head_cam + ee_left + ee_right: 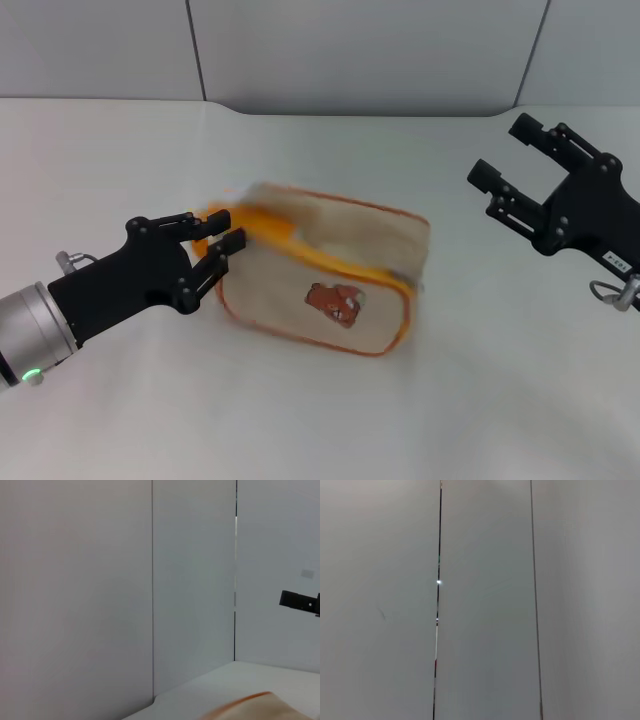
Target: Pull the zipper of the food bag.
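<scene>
- Head view shows us the food bag (330, 285) lying mid-bench (300, 420), bear print facing us, zipper (300, 248) along its top edge.
- Our left hand (216, 243) sits at the bag's left end, fingers (190, 222) nearly closed around the orange handle (240, 218).
- Our right hand (520, 160) hovers well apart, spread.

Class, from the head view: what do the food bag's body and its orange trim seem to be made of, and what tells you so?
The food bag body looks like matte cream canvas or similar woven cloth: no shine, soft sagging sides, a printed brown bear. The orange piping along its edges looks like fabric tape, probably synthetic; blur leaves this open. The left gripper at the bag's orange end looks like matte black plastic or metal.
</scene>
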Tool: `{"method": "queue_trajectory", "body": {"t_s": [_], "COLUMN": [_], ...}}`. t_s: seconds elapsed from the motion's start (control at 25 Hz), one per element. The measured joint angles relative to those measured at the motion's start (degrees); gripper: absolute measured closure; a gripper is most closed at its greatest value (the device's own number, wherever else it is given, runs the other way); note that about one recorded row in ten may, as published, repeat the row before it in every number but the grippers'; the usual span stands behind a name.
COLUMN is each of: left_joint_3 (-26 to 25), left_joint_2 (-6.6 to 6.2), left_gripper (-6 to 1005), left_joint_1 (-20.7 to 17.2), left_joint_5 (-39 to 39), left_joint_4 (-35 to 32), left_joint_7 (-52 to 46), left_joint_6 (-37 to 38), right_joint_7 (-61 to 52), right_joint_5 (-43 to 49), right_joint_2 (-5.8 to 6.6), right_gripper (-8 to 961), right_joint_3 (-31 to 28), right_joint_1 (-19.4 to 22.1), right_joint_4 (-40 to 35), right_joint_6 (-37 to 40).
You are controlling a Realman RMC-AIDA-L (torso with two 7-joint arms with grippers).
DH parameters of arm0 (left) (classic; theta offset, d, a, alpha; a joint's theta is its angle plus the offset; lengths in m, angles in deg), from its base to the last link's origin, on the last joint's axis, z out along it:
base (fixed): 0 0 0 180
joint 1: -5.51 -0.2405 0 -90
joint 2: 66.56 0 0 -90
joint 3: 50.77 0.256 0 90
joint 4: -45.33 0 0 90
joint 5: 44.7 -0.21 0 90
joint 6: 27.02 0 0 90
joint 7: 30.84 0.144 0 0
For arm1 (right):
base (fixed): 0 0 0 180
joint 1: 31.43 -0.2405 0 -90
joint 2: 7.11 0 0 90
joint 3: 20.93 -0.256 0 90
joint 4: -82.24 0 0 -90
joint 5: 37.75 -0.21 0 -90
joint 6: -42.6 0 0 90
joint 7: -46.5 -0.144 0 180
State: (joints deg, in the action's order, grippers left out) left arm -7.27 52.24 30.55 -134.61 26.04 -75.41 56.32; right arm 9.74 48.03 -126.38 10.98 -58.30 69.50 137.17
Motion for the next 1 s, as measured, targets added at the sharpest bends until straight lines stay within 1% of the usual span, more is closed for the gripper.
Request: {"method": "queue_trajectory", "body": {"t_s": [0.12, 0.24, 0.28, 0.32, 0.44, 0.48, 0.52, 0.56, 0.64, 0.68, 0.72, 0.8, 0.88, 1.0], "left_joint_3": [-0.56, -3.47, -4.23, -3.96, -0.79, 1.12, 1.12, 1.75, 2.34, 2.53, 2.53, 2.65, 2.67, 2.67], "left_joint_2": [-0.22, -1.07, -1.6, -2.41, -5.05, -6.0, -6.0, -6.23, -6.21, -5.91, -5.91, -5.53, -5.23, -4.95], "left_gripper": [817, 769, 753, 737, 586, 536, 473, 410, 284, 274, 264, 244, 234, 234], "left_joint_1": [-0.79, -2.09, -2.28, -2.25, -1.05, -0.07, -0.07, 0.43, 1.09, 1.57, 1.57, 2.26, 2.95, 3.59], "left_joint_5": [0.2, 1.08, 1.2, 0.87, -1.12, -2.85, -2.85, -4.17, -6.78, -8.84, -8.84, -11.69, -13.98, -15.82], "left_joint_4": [-0.34, -1.73, -2.31, -2.67, -3.18, -3.57, -3.57, -4.2, -5.52, -6.5, -6.5, -7.01, -7.11, -7.16], "left_joint_7": [-0.25, -3.32, -5.19, -7.04, -12.63, -15.13, -15.13, -16.62, -19.17, -20.97, -20.97, -22.94, -24.36, -25.16], "left_joint_6": [0.31, 3.33, 4.93, 6.8, 13.13, 16.66, 16.66, 18.66, 21.56, 22.74, 22.74, 23.05, 22.91, 22.76], "right_joint_7": [0.0, -0.53, -2.67, -2.67, -8.48, -13.3, -13.3, -15.6, -19.27, -21.44, -21.44, -22.26, -22.26, -22.09], "right_joint_5": [0.0, 0.04, 0.42, 0.42, 2.57, 5.39, 5.39, 7.06, 10.97, 14.78, 14.78, 18.47, 20.58, 21.82], "right_joint_2": [0.0, 0.0, 0.06, 0.06, 0.59, 1.55, 1.55, 2.08, 3.08, 3.7, 3.7, 3.97, 4.02, 3.7], "right_gripper": [230, 231, 231, 231, 231, 231, 231, 230, 230, 230, 230, 230, 230, 230], "right_joint_3": [0.04, 0.16, 0.75, 0.75, 2.82, 5.55, 5.55, 6.94, 9.47, 10.78, 10.78, 11.24, 11.25, 11.3], "right_joint_1": [-0.07, -0.02, -0.03, -0.03, -0.14, -0.46, -0.46, -0.7, -1.55, -2.19, -2.19, -2.53, -2.54, -2.55], "right_joint_4": [0.03, -0.01, -0.6, -0.6, -3.36, -6.09, -6.09, -7.31, -9.21, -10.2, -10.2, -10.65, -10.69, -10.72], "right_joint_6": [-0.09, -0.06, 0.52, 0.52, 2.48, 4.79, 4.79, 6.03, 8.41, 10.14, 10.14, 11.03, 11.14, 10.99]}}
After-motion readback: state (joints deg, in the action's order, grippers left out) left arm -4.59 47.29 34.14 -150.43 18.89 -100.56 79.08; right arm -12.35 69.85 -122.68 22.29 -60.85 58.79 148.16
